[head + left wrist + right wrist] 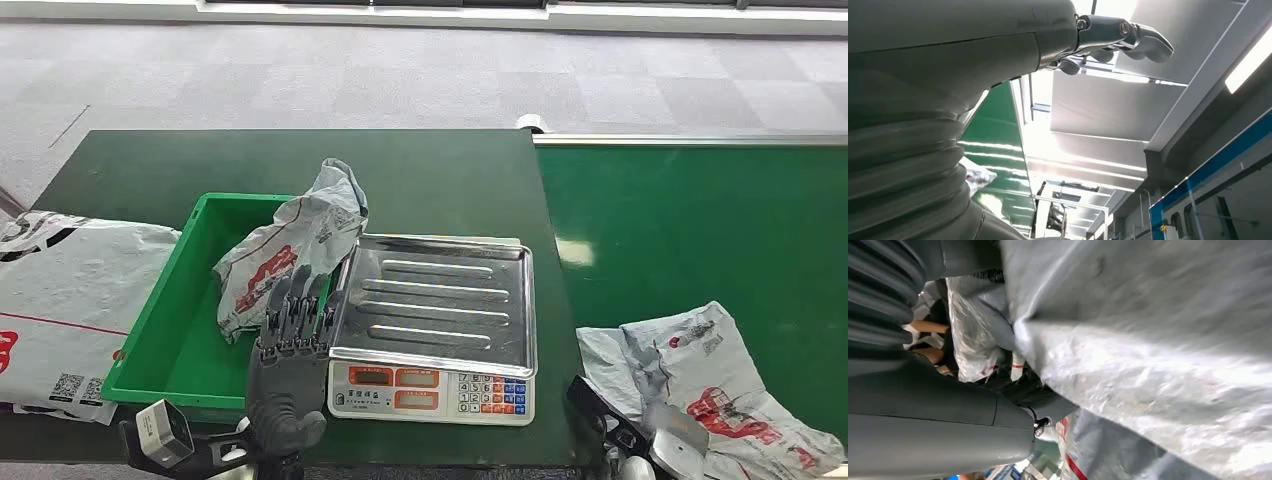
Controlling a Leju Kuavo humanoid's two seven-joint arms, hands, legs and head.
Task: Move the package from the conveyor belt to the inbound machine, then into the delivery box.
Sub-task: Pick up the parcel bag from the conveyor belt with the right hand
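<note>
From the head view you see a crumpled grey plastic package [290, 250] slumped over the green delivery box's [165, 345] rim, touching the steel-trayed scale [435, 315]. Your left hand [290, 345] is clear of it, fingers straight, gripping nothing. Another grey bag [715, 385] is held in your right hand.

In the right wrist view, wrinkled plastic crowds the right hand [1045, 412]; its grip is closed on the bag.
</note>
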